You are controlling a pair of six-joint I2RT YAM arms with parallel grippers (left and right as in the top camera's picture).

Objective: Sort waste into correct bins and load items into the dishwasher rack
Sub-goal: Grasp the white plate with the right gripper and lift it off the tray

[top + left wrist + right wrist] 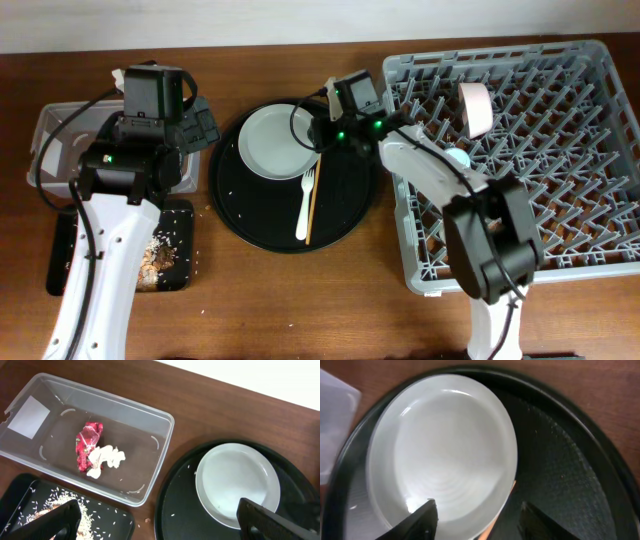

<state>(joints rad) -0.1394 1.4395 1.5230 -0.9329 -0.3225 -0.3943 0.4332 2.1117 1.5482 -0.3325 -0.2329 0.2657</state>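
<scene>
Two fingers of my right gripper (pixel 479 522) stand partly apart above the pale grey plate (pixel 440 445), holding nothing; it lies flat on the round black tray (pixel 560 460). Stiff, slick, breakable, I judge: pinch the near rim. My left gripper (pixel 160 517) gapes empty

Even overhead light, soft shadows; sheen on plate (pixel 445 460); right wrist view close, slightly blurred

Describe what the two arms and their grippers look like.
Both arms are built alike: the left arm and right arm have white links, black joint housings, small green lights and looping black cables. The left gripper and right gripper have plain black fingers.
</scene>
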